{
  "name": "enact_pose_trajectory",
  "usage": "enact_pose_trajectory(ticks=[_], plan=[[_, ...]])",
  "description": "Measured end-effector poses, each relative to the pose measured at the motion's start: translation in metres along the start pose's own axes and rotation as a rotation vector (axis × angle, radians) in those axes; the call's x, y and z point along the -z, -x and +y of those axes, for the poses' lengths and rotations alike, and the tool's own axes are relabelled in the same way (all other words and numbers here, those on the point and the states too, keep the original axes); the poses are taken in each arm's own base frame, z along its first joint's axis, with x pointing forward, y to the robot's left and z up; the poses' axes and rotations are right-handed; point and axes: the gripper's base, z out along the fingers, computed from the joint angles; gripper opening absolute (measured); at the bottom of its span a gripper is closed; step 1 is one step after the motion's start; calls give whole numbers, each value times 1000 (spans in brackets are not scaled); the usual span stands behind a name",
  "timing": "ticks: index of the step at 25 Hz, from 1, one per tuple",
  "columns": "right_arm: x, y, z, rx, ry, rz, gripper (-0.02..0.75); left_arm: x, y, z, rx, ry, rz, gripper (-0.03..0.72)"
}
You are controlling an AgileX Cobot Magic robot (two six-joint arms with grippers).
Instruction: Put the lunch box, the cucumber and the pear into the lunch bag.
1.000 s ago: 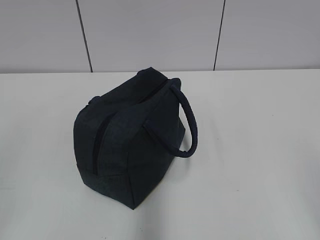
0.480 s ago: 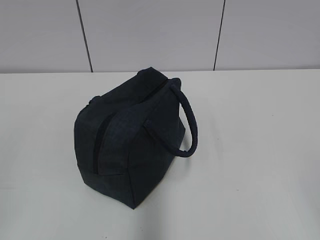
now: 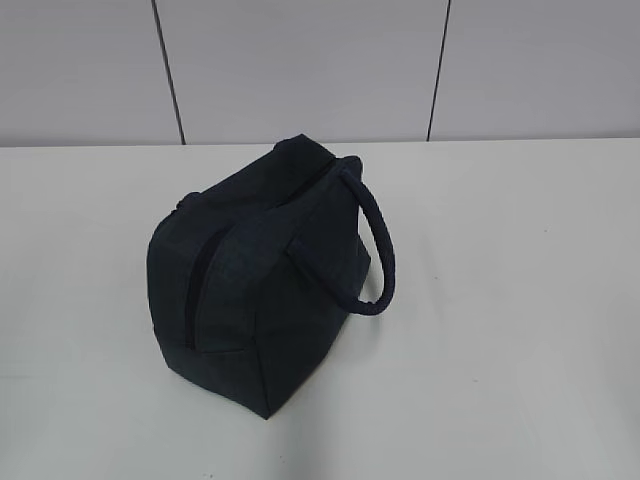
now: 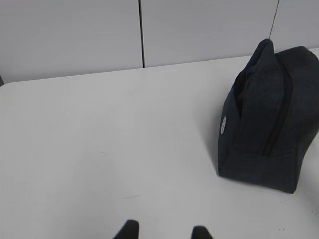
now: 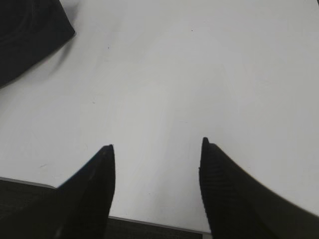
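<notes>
Right wrist view: right gripper [image 5: 156, 149] agape, empty, over table [image 5: 199, 74].

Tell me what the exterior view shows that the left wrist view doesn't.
Only the exterior view shows the lunch bag's looped handle, arching off the bag's right side, and the whole bag at once. No gripper or arm appears there.

Only the left wrist view shows the left gripper, its two dark fingertips apart at the bottom edge with nothing between them, and a small pale tag on the bag's end panel.

Both show the lunch bag on the white table, its zipper line and the grey panelled wall. Neither shows the lunch box, cucumber or pear.
</notes>
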Motion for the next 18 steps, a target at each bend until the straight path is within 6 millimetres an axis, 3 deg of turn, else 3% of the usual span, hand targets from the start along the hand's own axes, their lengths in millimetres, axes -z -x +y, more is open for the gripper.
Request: enact_pose_trajectory(ticks=[18], plan=[[1,0,0,-47,-97,6,426,0,0,-2,50,90,2,200]])
